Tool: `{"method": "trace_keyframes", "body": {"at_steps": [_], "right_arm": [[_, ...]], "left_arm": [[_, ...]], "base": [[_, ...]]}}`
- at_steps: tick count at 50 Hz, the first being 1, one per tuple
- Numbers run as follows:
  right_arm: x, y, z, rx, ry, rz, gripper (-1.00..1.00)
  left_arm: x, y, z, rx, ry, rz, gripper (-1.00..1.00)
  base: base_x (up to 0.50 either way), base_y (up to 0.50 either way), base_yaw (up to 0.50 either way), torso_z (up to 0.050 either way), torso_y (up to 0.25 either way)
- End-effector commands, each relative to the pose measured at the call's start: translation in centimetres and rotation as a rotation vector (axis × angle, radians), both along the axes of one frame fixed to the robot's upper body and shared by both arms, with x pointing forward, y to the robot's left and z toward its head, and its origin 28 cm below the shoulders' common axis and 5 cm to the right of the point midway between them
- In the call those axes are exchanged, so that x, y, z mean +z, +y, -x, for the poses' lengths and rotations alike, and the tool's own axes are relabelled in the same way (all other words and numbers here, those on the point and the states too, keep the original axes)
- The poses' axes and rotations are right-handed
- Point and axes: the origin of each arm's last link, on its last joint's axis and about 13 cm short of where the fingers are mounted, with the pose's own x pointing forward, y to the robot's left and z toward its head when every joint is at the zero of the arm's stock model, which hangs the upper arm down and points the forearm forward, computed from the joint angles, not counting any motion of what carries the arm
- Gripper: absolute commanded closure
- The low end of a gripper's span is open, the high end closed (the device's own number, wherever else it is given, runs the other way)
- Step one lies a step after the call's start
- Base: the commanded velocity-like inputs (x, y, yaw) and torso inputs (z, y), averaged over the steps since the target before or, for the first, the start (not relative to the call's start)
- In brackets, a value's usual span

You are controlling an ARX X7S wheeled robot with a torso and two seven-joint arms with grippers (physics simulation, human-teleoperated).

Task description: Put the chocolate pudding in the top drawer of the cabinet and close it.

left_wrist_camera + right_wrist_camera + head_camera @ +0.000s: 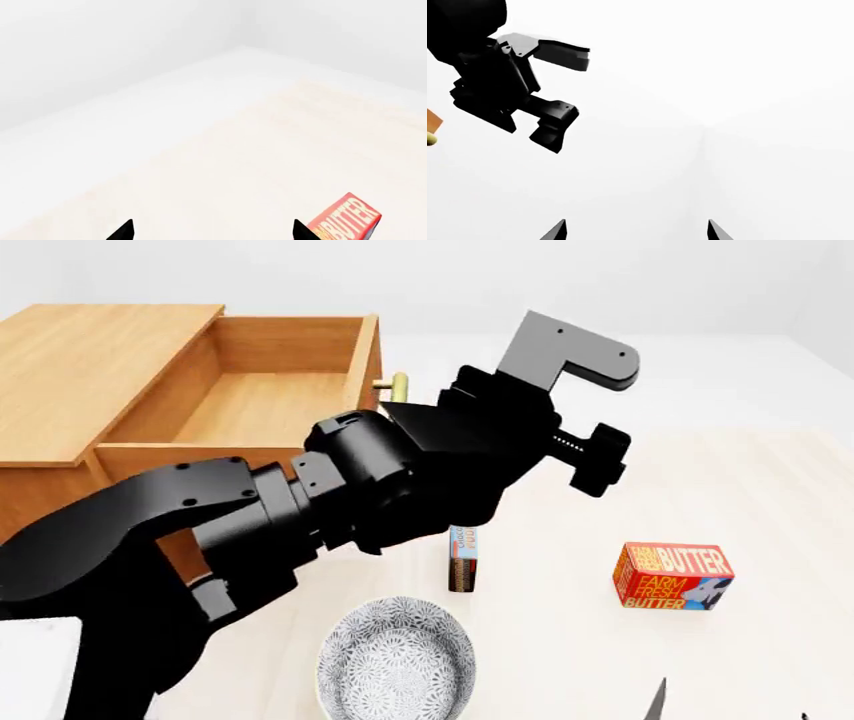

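Two black arms belong to this robot. From the head view, the left arm (pixel 334 510) is big and close and reaches across the middle of the picture. The left gripper (pixel 212 231) shows only two black tips in its own wrist view. The jaws are wide apart and hold nothing.

The right gripper (pixel 636 231) also shows just two dark tips in its wrist view. Those jaws are wide apart too, with nothing between them. They point at a plain white wall.

The cabinet (pixel 80 380) stands at the far left of the table (pixel 787 490). It is orange-brown wood. The top drawer (pixel 274 390) is pulled out and open. Its brass handle (pixel 390 386) peeks out by the arm. I cannot see anything inside the drawer.

The chocolate pudding (pixel 463 560) lies on the table, in front of the drawer. It is a thin little carton, light blue at the far end and dark at the near end. Part of it hides behind the arm.

Near it on the right sits a red butter box (pixel 673 576). A grey patterned bowl (pixel 396 662) sits close to the robot, just in front of the pudding.
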Motion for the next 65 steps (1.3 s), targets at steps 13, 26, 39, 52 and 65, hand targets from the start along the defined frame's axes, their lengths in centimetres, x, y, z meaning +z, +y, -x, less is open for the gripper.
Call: {"method": "trace_keyframes", "body": {"at_steps": [13, 26, 39, 52, 65], "right_arm": [[-0.2, 0.1, 0.1, 0.033, 0.005, 0.017, -1.0], [-0.4, 0.1, 0.0, 0.043, 0.015, 0.023, -1.0], [-0.3, 0.0, 0.1, 0.044, 0.011, 0.026, -1.0], [-0.4, 0.1, -0.1, 0.055, 0.017, 0.016, -1.0], [-0.6, 0.2, 0.0, 0.074, 0.03, 0.012, -1.0]], "left_arm": [[-3.2, 1.2, -1.2, 0.083, 0.08, -0.049, -1.0], [-4.3, 1.9, -1.8, 0.125, 0.119, -0.056, -1.0], [-4.9, 2.2, -1.9, 0.145, 0.156, -0.055, -1.0], [-5.4, 2.3, -1.8, 0.142, 0.17, -0.075, -1.0], [-6.2, 2.6, -1.9, 0.151, 0.188, -0.089, -1.0]], "base": [[0.0, 0.0, 0.0, 0.0, 0.0], [0.0, 0.0, 0.0, 0.0, 0.0], [0.0, 0.0, 0.0, 0.0, 0.0], [0.0, 0.0, 0.0, 0.0, 0.0], [0.0, 0.0, 0.0, 0.0, 0.0]]}}
